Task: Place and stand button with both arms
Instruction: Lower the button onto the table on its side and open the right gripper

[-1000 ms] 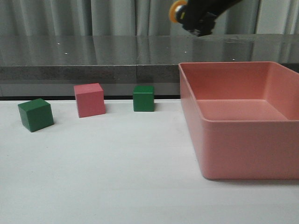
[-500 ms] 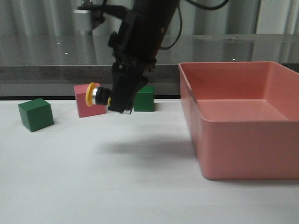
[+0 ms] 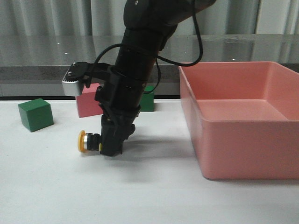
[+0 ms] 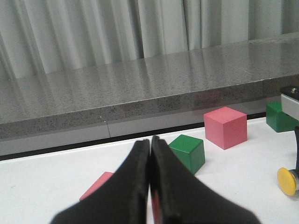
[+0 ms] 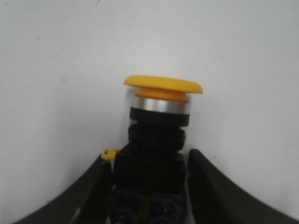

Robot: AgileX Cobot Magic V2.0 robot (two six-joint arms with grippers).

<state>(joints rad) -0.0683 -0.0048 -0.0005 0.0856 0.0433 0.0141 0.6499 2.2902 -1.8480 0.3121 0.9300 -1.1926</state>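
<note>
Between the right gripper jaws the button was pinched by its stiff base, cap lying sideways. It was judged light, rigid and top-heavy. The left gripper jaws were pressed together, empty.

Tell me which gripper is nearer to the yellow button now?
The right. The right gripper holds the button sideways at the table. The left gripper, closed and empty, sits apart from the button, past a green cube.

Even, diffuse overhead light; the white desk is bright without glare. A soft shadow lies on the desk under the right arm and along the base of the pink bin. The grey ledge shows a dull sheen. In the left wrist view the near fingers are blurred; in the right wrist view the button is slightly soft.
</note>
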